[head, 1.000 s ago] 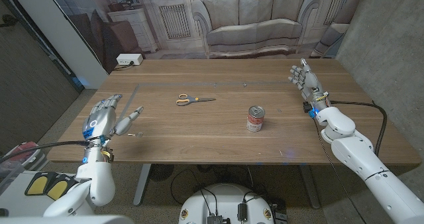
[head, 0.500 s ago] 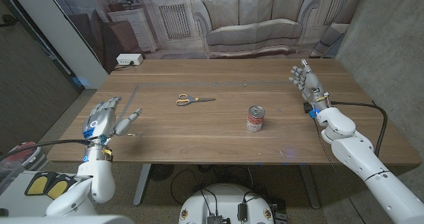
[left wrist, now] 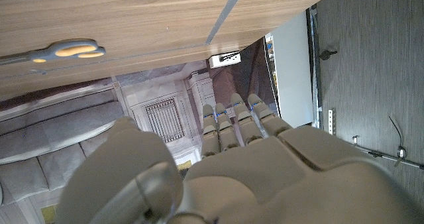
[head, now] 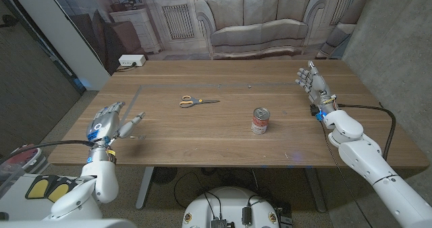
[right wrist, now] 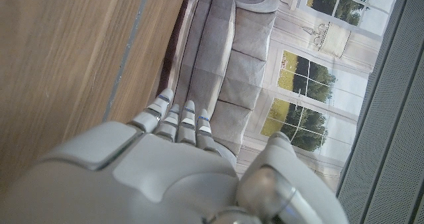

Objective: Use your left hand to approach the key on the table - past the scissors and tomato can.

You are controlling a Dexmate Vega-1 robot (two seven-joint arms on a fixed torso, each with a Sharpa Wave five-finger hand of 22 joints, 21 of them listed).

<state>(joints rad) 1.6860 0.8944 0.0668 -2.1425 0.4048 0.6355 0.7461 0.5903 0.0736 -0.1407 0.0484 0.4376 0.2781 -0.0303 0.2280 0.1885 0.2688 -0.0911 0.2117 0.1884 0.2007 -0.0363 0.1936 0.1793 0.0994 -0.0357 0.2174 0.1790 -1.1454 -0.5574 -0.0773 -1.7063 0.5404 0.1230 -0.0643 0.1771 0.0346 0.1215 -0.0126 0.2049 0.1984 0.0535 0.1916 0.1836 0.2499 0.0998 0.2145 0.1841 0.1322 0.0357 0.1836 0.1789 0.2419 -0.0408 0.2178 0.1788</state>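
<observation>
Change: left robot hand (head: pixel 106 122) has lowered and shifted slightly toward the frame's right.
Left robot hand: fingers apart, holding nothing, poised to reach.
Right robot hand (head: pixel 312 83): fingers apart, empty, parked at right edge of bench (head: pixel 202 140).
Tomato can (head: pixel 260 120): upright, centre-right.
Key: too small to tell.

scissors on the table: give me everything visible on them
The yellow-handled scissors lie flat on the wooden table, towards its far left part, blades closed and pointing towards the robot's right, handles on the robot's left. The handle loops look like yellow-orange plastic with grey edging, the blades like grey metal. The left wrist view shows the loops flat on the wood. Nothing else touches them; the tomato can stands apart, nearer and to the right.
</observation>
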